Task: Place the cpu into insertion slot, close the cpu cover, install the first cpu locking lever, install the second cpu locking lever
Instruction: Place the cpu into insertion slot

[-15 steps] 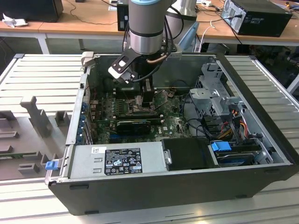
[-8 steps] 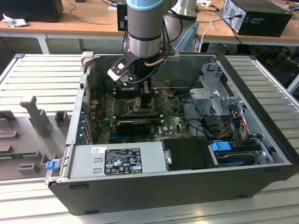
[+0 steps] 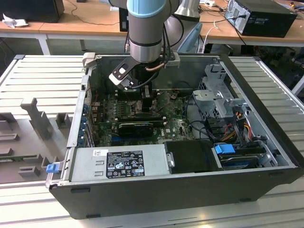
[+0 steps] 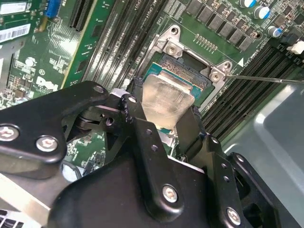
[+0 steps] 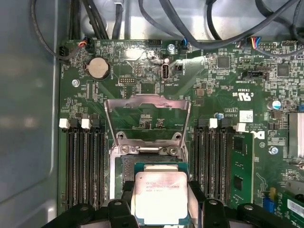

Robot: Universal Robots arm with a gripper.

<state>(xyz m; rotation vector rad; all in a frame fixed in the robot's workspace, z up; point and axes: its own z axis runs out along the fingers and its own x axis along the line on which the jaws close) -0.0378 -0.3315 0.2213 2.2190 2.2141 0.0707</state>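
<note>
Wooden desks (image 3: 85,21) line the back of the room, and nearer to me a grey slatted desk (image 3: 42,80) carries an open computer case (image 3: 156,194) lying on its side. Along its near edge sits the power supply (image 3: 118,164). From above, the arm (image 3: 146,28) reaches straight down into the case, its fingers (image 3: 147,100) low over the green board (image 3: 123,114).

In the second wrist view the two black fingers (image 4: 189,130) are closed on the cpu (image 4: 166,102), one on each opposite edge, with its dull silver face up. The chip hangs right at the slot (image 4: 183,61), covering most of the socket; I cannot tell whether it is seated or just above it. A thin metal rod (image 4: 266,79) runs out from the slot's rim across the memory slots (image 4: 247,66).

The first wrist view shows the same grip: the cpu (image 5: 160,199) is between the fingers (image 5: 197,192), and a dark strip of the slot (image 5: 127,164) shows just past the chip's far edge. Beyond that the cover (image 5: 147,101) stands swung open on its hinge, a thin metal frame with the board visible through its square opening. Long memory slots (image 5: 85,161) flank the socket on both sides, and a round coin cell (image 5: 97,68) sits further up the board near a bundle of black cables (image 5: 190,23).
</note>
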